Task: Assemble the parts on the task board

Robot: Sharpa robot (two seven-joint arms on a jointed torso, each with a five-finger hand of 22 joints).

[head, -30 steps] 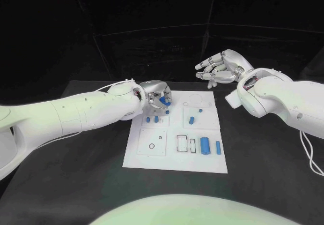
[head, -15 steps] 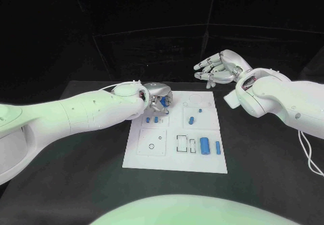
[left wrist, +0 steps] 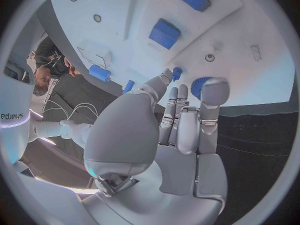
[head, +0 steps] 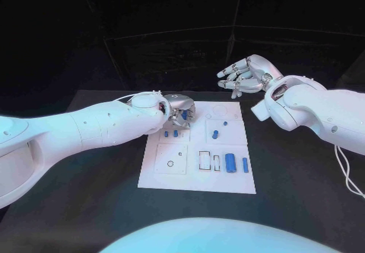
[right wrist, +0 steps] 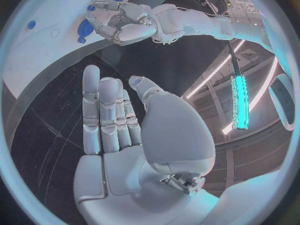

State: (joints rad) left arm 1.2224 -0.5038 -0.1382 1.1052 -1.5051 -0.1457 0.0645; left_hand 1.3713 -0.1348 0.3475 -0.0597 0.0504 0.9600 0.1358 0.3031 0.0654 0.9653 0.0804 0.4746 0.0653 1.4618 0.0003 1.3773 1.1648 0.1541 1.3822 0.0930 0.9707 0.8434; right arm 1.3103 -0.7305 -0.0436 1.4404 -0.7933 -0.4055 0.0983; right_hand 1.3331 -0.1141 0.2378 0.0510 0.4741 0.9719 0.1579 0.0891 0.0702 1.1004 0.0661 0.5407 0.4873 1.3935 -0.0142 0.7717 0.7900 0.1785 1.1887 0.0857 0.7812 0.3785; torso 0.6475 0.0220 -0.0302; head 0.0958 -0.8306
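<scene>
Task board (head: 199,182) lies flat mid-table, a white plate on the black table (head: 91,200). Left hand (head: 179,112) is down over the board's far left corner, fingers bent toward the surface. From the left wrist view, its fingertips (left wrist: 214,91) sit against a round blue part (left wrist: 201,87) on the board, with a smaller blue part (left wrist: 177,73) just beside another fingertip; whether the round one is actually pinched or only touched, cannot tell.

Right hand (head: 245,75) hangs in the air beyond the board's far right corner, well apart from it, fingers spread and loosely curved, nothing in it. Right wrist view confirms a bare palm (right wrist: 119,135).

Other parts on the board: two small blue pegs (head: 170,134) near the left hand, a blue piece (head: 216,134) in the middle right section, and two blue cylinders (head: 230,162) lying side by side in the near right section.
</scene>
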